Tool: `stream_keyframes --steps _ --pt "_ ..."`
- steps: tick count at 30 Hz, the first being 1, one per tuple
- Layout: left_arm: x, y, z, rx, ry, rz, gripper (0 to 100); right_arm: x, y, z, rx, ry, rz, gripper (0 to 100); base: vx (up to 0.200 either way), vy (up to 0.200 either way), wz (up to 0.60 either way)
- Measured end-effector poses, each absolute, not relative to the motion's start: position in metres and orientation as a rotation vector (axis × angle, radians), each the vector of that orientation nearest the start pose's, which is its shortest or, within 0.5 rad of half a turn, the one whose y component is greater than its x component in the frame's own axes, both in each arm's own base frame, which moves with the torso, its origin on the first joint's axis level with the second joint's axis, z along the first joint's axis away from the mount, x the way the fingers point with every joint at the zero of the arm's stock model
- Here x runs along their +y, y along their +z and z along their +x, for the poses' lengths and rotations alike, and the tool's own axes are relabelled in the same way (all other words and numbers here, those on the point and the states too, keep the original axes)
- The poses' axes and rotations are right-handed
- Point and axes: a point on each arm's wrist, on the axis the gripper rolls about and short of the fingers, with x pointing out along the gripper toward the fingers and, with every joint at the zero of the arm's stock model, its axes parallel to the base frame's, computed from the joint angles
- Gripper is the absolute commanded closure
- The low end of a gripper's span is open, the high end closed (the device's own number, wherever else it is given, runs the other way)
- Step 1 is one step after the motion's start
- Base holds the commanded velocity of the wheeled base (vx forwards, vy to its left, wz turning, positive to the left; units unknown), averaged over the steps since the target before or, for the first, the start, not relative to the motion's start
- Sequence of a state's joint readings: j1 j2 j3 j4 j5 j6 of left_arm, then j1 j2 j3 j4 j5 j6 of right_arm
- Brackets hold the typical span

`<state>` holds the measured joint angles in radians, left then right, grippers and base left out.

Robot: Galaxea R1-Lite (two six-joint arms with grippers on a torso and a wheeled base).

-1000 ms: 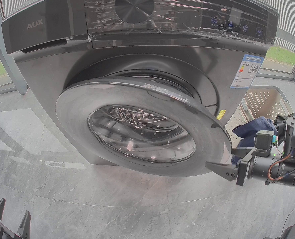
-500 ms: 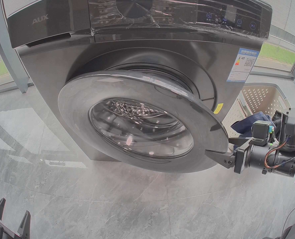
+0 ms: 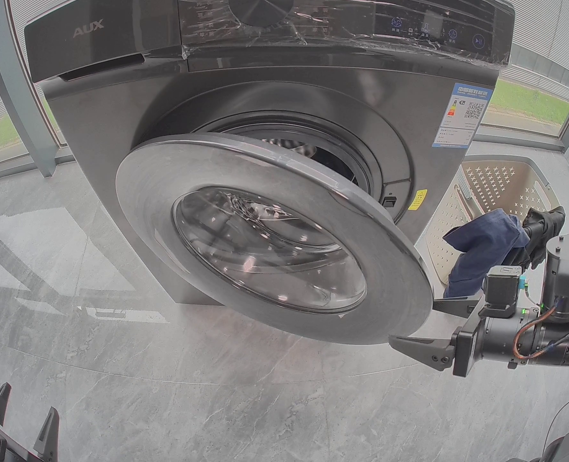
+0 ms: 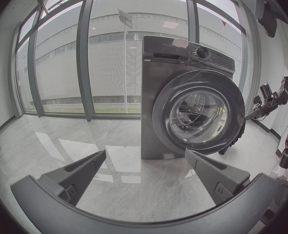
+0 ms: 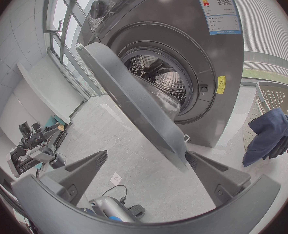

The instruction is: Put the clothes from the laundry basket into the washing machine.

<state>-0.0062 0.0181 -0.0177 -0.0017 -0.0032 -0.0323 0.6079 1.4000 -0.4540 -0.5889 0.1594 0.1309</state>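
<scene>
The dark grey washing machine [image 3: 297, 85]'s one round glass door [image 3: 169, 187] is standing half-open, partly blocking the drum, its rim at the wide-spread right gripper [image 5: 145, 156]. One blue garment [image 3: 483, 245] and one black garment [image 3: 541, 222] are draping over the beige perforated laundry basket [image 3: 489, 181] alongside. The left gripper [image 4: 145, 153] is gaping wide too.

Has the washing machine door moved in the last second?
Yes: the door has swung further open, away from the washing machine front, uncovering more of the drum opening.

Setting: bare, showroom-like test room, not a home. A freestanding washing machine [image 3: 92, 136] sits mid-frame on a polished grey tile floor [image 3: 233, 393], with plastic film [image 3: 335, 14] over its panel at top. Full-height windows [image 4: 59, 65] stand behind, and a laundry basket [image 3: 509, 181] is at the right edge.
</scene>
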Motion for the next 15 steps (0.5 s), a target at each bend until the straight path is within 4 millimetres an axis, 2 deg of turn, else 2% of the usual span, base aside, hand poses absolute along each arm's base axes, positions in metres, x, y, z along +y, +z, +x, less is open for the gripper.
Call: stream_keyframes --steps 4,9,15 --pt "0.0 0.081 -0.023 -0.001 -0.009 -0.032 0 0.121 0.165 0.168 0.391 0.731 0.044 0 0.0 0.0 0.0" --pt "0.0 0.081 -0.023 -0.001 -0.009 -0.032 0 0.128 0.17 0.178 0.374 0.733 0.049 0 0.0 0.0 0.0" --pt "0.0 0.081 -0.023 -0.001 -0.01 -0.032 0 0.133 0.161 0.176 0.42 0.754 0.034 0 0.0 0.0 0.0"
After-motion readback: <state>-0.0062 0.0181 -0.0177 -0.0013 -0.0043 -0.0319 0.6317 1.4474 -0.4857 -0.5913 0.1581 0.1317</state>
